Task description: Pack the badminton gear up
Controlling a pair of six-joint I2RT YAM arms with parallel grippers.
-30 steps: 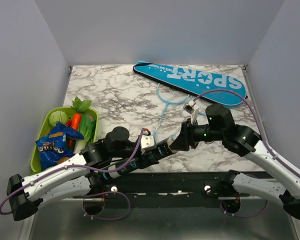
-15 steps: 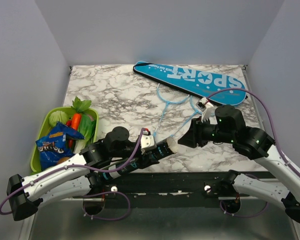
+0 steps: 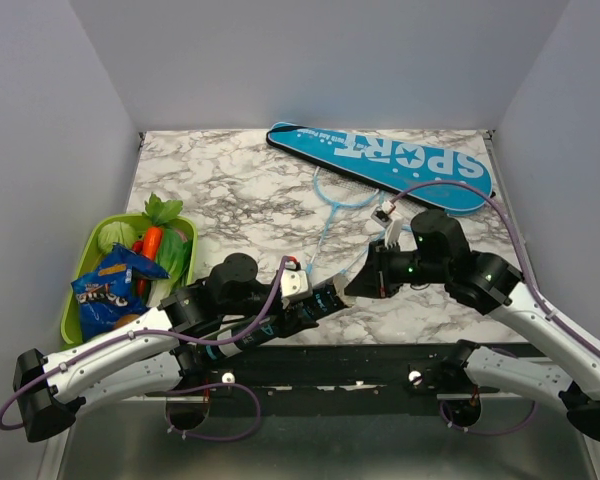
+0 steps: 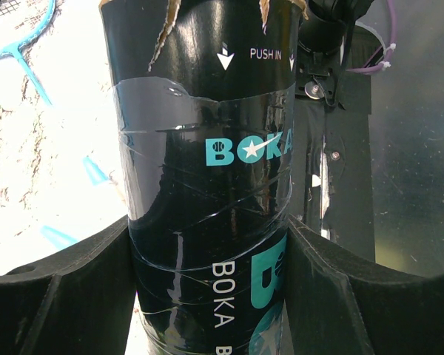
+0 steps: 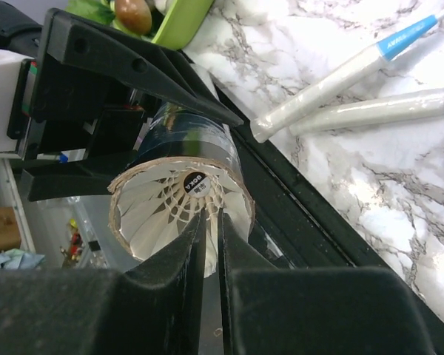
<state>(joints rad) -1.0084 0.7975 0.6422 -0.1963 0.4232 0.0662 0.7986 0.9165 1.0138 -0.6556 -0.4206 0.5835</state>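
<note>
Glossy black tube (image 4: 207,170) between matt black plastic fingers (image 4: 66,296) of the left end effector (image 4: 207,288), clear shiny tape wrapped round, torn cardboard rim; white feathery shuttlecock (image 5: 163,214) inside; polished marble-look tabletop (image 5: 370,177) beyond.

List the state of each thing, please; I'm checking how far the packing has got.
Tube: held by the left gripper, open end toward the right gripper.
Shuttlecock: sitting in the tube's mouth, skirt facing the right gripper.
Rackets: lying loose, outside the cover.
Cover: lying flat at the far edge.
Basket: holding vegetables and a snack packet.
</note>
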